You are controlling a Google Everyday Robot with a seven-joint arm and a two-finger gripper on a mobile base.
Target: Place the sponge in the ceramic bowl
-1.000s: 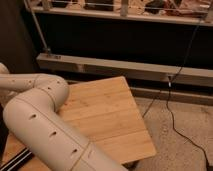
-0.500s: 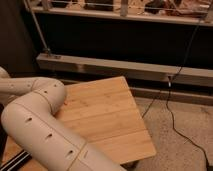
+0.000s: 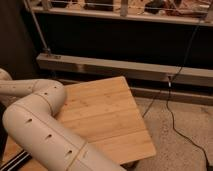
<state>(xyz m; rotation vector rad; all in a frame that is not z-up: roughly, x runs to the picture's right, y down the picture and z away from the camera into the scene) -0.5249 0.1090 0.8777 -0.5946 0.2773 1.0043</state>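
Observation:
Neither the sponge nor the ceramic bowl shows in the camera view. My gripper is out of view too; only my cream-coloured arm (image 3: 42,127) shows, bent at the elbow across the lower left and covering the near left part of the wooden table (image 3: 107,117). The bare part of the tabletop carries nothing that I can see.
The bamboo table's right corner juts over a speckled floor (image 3: 182,147). A black cable (image 3: 172,112) hangs down and trails across that floor. Behind the table runs a pale metal ledge (image 3: 125,67) under a dark wall, with a railing (image 3: 120,12) above.
My arm has shifted very slightly near the left edge. Nothing else differs.

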